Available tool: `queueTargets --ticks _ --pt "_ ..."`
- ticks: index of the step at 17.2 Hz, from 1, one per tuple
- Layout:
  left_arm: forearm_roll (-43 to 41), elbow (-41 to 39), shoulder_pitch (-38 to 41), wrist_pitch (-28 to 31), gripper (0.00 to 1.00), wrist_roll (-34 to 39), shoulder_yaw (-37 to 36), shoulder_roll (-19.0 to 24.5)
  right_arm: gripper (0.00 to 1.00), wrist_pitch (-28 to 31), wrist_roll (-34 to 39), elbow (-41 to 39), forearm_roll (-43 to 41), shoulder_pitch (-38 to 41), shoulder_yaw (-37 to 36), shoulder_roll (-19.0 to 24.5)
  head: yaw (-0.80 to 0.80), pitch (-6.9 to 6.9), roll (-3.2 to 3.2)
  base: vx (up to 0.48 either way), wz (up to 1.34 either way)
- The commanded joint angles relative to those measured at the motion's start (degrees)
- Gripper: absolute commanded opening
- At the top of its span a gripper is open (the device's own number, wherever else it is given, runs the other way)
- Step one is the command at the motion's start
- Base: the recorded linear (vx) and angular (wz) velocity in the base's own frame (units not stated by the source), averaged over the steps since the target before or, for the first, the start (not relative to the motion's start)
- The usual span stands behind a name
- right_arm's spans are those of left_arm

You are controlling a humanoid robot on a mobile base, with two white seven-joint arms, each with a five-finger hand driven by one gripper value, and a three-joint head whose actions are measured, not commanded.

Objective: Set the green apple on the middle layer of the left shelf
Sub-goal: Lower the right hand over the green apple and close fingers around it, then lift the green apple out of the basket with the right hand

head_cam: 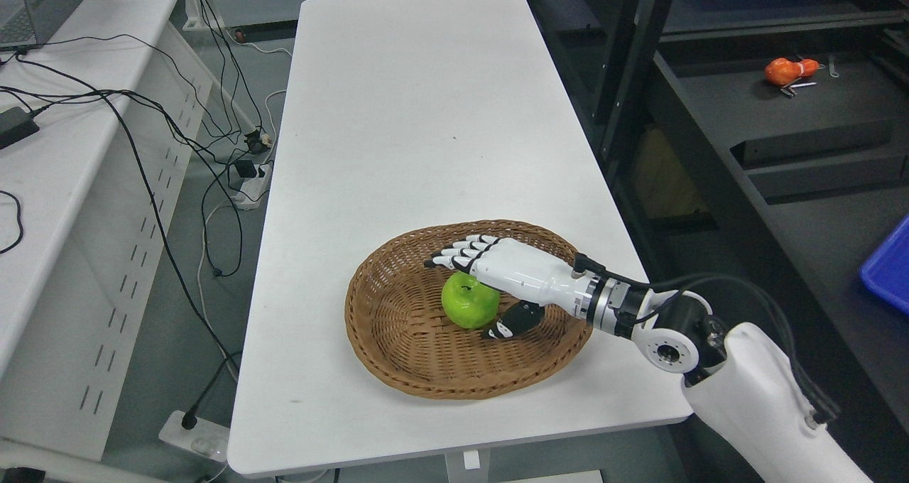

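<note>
A green apple [469,302] lies in a shallow wicker basket [398,341] on the near part of a white table [426,114]. My right hand [477,291] reaches in from the lower right and hovers over the apple. Its fingers [461,250] are stretched out flat above the fruit and its thumb [511,321] sits low at the apple's right side. The hand is open and does not clasp the apple. A dark shelf unit [781,114] stands to the right of the table. My left arm is out of view.
An orange object [785,71] lies on the dark shelf at the upper right. Blue bins [888,266] show at the right edge and top right. A white desk [64,149] with a laptop and many cables stands on the left, with a power strip on the floor.
</note>
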Motion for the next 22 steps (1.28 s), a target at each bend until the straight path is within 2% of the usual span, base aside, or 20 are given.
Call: queueTargets --ticks 1,9,12,15,17,18,19,20,22 --pt "0.00 0.06 0.00 -0.01 1.00 0.02 0.00 1.00 1.00 0.00 1.95 1.86 -0.28 -0.45 4.36 -5.04 0.00 0.00 0.00 0.052 0.02" --pt "0.00 -0.03 0.00 -0.10 1.00 0.02 0.00 1.00 0.98 0.09 1.87 1.86 -0.81 -1.59 4.36 -4.78 0.00 0.00 0.00 0.018 0.01" --pt "0.00 -0.03 0.00 -0.01 1.00 0.02 0.00 1.00 0.84 -0.35 1.78 1.86 -0.55 -1.59 4.36 -4.87 0.00 0.00 0.00 0.000 0.00" --pt "0.00 -0.03 0.00 -0.01 1.00 0.02 0.00 1.00 0.81 -0.35 1.78 1.86 -0.55 -1.50 4.36 -4.52 0.00 0.00 0.00 -0.004 0.00" --pt "0.00 -0.03 0.00 -0.01 1.00 0.02 0.00 1.00 0.67 -0.35 1.52 1.86 -0.63 -1.41 4.28 -4.26 0.00 0.00 0.00 -0.006 0.00" --pt "0.00 -0.03 0.00 -0.01 1.00 0.02 0.00 1.00 0.54 -0.44 1.17 1.77 -0.72 -1.33 4.02 -4.26 0.00 0.00 0.00 -0.012 0.00" --pt "0.00 0.06 0.00 -0.01 1.00 0.02 0.00 1.00 0.47 -0.53 1.08 1.68 -0.63 -1.24 3.75 -4.26 0.00 0.00 0.00 0.000 0.00" --pt "0.00 -0.03 0.00 -0.01 1.00 0.02 0.00 1.00 0.44 -0.70 0.99 1.68 -0.63 -1.06 3.40 -4.26 0.00 0.00 0.00 0.000 0.00" --pt "0.00 -0.03 0.00 -0.01 1.00 0.02 0.00 1.00 0.18 -1.40 0.72 1.51 -0.63 -0.71 1.74 -4.43 0.00 0.00 0.00 0.000 0.00"
